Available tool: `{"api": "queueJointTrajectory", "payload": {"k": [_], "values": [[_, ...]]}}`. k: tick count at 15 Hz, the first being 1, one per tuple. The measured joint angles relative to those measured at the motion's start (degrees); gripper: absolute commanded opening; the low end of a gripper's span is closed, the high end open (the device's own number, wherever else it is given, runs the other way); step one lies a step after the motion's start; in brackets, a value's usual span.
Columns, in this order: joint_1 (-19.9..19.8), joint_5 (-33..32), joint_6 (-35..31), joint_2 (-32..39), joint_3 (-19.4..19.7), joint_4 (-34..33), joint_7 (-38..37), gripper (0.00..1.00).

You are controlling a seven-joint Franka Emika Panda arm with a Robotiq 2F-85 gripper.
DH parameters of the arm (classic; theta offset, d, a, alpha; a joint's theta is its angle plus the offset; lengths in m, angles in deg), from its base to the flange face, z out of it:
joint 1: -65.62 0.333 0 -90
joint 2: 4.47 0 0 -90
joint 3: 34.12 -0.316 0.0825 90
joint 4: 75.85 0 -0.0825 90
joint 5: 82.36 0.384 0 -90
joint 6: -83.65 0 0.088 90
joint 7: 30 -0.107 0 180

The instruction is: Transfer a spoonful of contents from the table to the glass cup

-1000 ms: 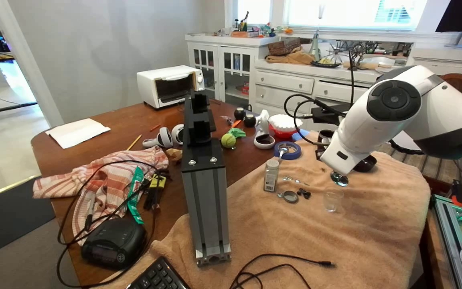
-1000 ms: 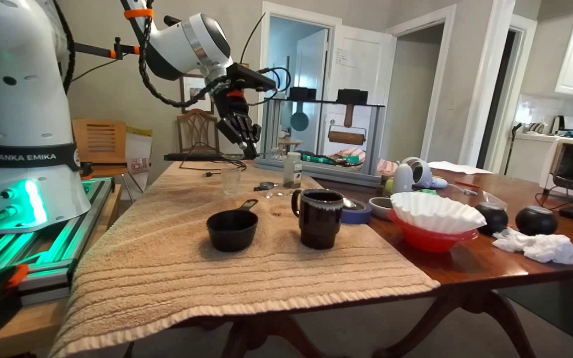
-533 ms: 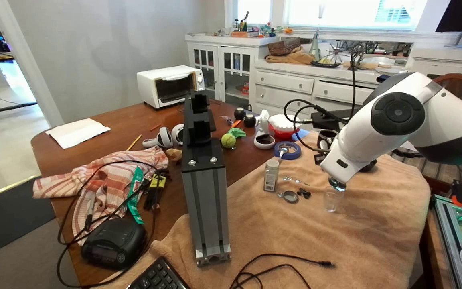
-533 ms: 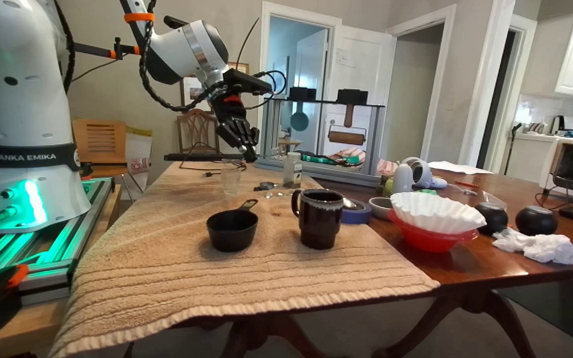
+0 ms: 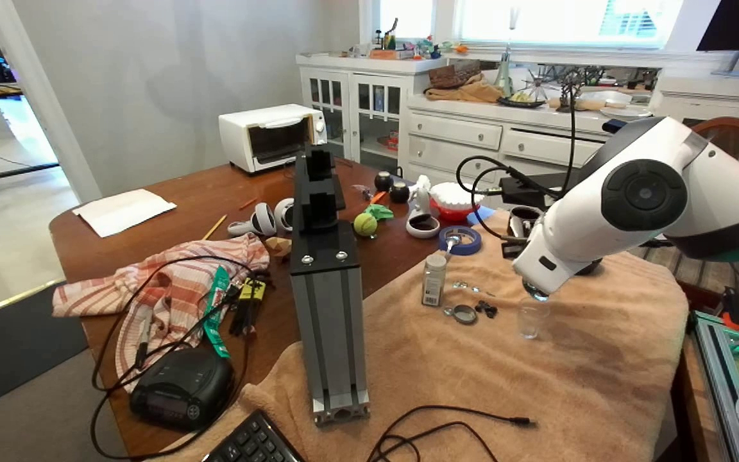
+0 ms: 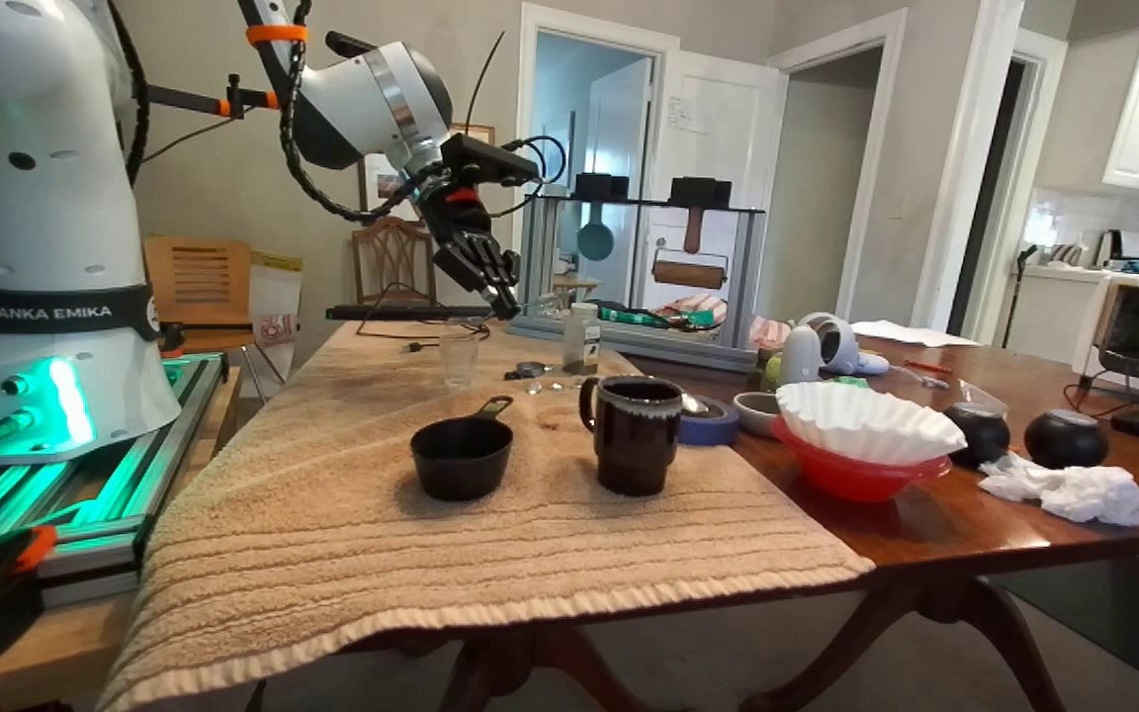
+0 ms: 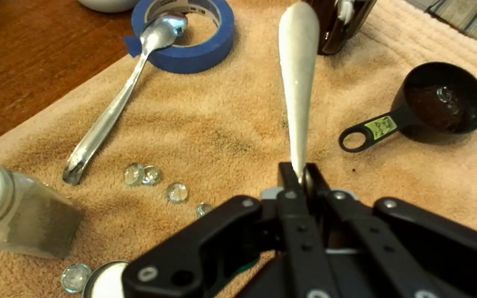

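We see the glass cup (image 5: pixel 532 320) upright on the tan cloth (image 5: pixel 472 372), in from the table's (image 5: pixel 196 186) robot-side edge. Our gripper (image 7: pixel 299 171) is pinched narrow on the handle of what we take for a spoon (image 7: pixel 299 62); we cannot tell whether it is loaded. We judge the step to be delivering: we should hold it level, centre it above the rim, then tip slowly, as round pieces could roll off and a knock could topple the glass.

Farther in from that edge, clear beads (image 7: pixel 177 192) lie near a shaker (image 7: pixel 31 211) part-filled with something dark. Toward the edge under the cloth's ribbed border stand a measuring cup (image 6: pixel 461 470), a shiny piece (image 7: pixel 444 94) inside, and a mug (image 6: pixel 634 435) whose contents we cannot make out. Beyond the cloth, a red bowl (image 6: pixel 851 479) holds white fluted paper (image 6: pixel 871 423).
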Motion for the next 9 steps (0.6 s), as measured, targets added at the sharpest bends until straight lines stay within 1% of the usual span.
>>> {"api": "queueJointTrajectory", "payload": {"k": [4,9], "values": [[0.4,-2.5,1.6,0.1,-0.3,0.0,-2.0,0.02],[1.6,-4.6,5.6,0.3,-1.3,0.0,-4.8,0.02]]}}
